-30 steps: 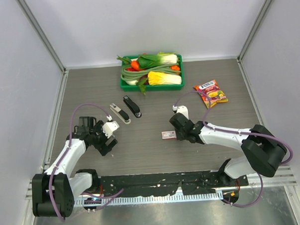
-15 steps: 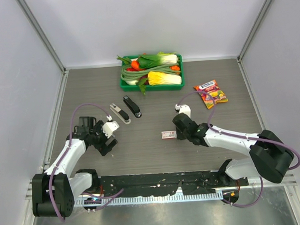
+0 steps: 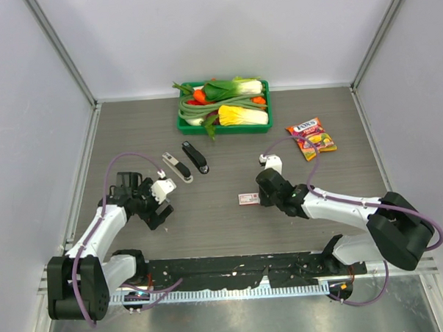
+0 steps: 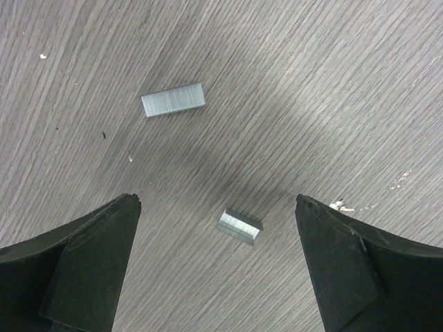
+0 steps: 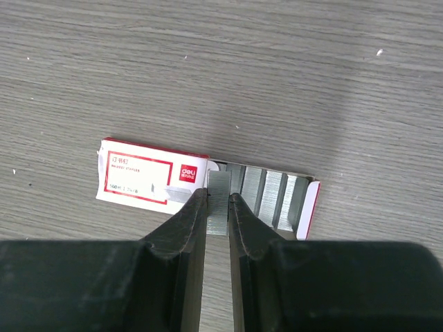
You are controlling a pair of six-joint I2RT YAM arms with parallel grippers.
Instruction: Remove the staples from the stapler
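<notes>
Two staples (image 4: 173, 100) lie under wide-open L claw (image 4: 216, 200) just near-side of stapler (image 3: 176, 166); R claw (image 5: 218, 196), right of stapler, pinches a strip (image 5: 219, 181) over box (image 5: 149, 178) & should seat it flat before release.

table (image 4: 311, 83): grey wood grain
staples (image 4: 173, 100): shiny silver
stapler (image 3: 177, 167): white, black
box (image 5: 149, 180): white, red border
tray (image 3: 235, 130): green
bag (image 3: 311, 138): orange, yellow

White stapler (image 3: 177, 167) lying flat, staples (image 4: 173, 100) loose
</notes>
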